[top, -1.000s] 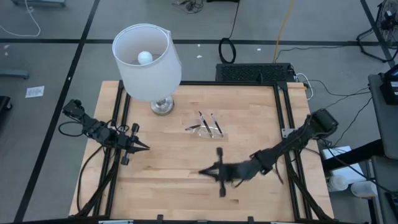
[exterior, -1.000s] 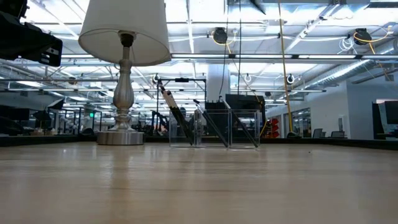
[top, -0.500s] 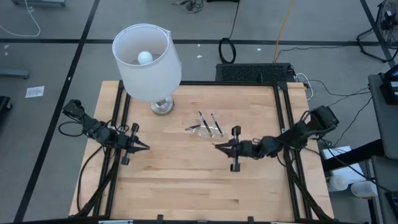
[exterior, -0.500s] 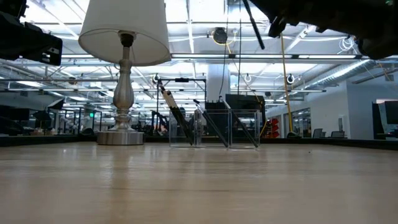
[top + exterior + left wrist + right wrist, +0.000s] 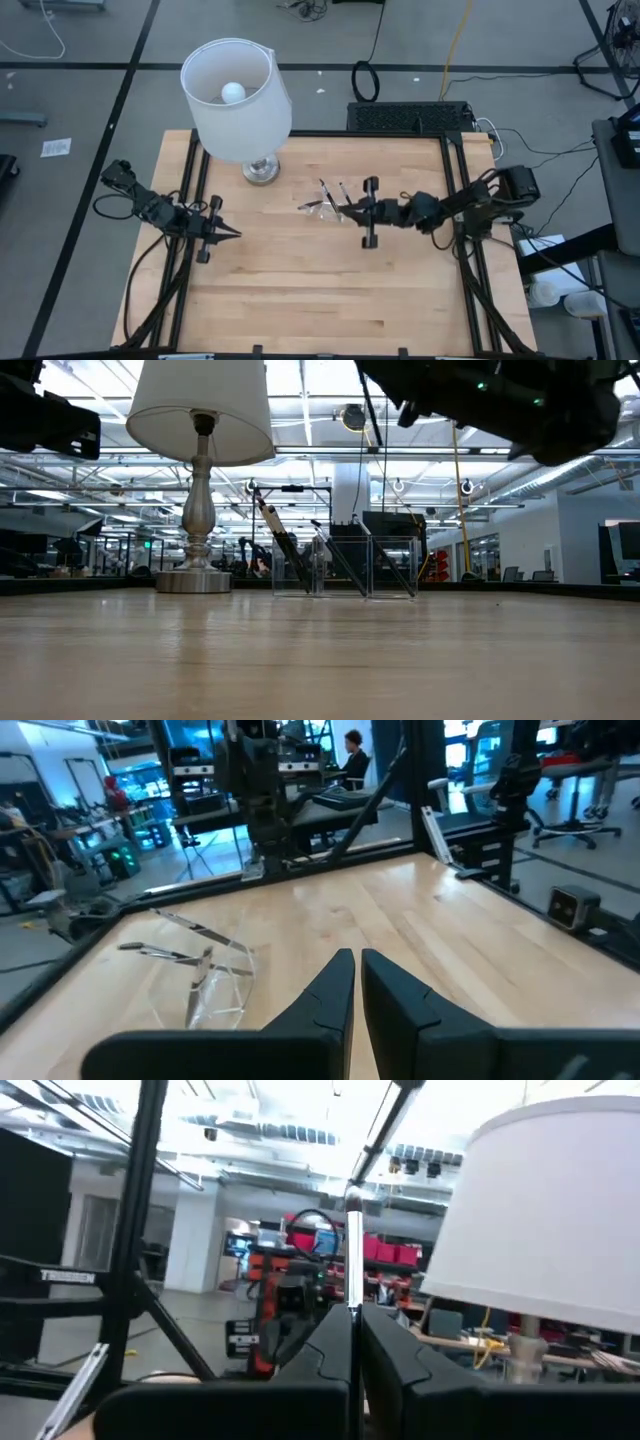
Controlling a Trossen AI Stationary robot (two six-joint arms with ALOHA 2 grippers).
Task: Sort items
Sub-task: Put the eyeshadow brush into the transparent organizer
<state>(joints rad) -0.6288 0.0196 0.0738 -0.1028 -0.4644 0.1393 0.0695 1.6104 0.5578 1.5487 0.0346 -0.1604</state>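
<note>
1. Here, one of the items, a thin dark stick [image 5: 352, 1255] with a pale end, stands upright between the closed fingertips of the right gripper [image 5: 348, 212]; in the low view the same stick [image 5: 368, 405] hangs slanted from the gripper high above the table.
2. Just beyond that gripper's tip sits the small clear plastic tray [image 5: 322, 208], with other dark sticks [image 5: 325, 193] leaning in it; in the low view they slant inside its clear compartments [image 5: 345, 565].
3. The right gripper's jaws are clamped together on the stick, and the right arm reaches in from the table's right edge toward the tray.
4. Farther past the tray, on its other side from the right gripper, stands the lamp [image 5: 236, 98] with a white shade and a silvery base.
5. The left gripper [image 5: 228, 237] hovers well apart from the tray, near the left edge of the wooden table [image 5: 300, 300]. Its fingers sit nearly together with only a slim gap, holding nothing, and point toward the tray [image 5: 205, 985].
</note>
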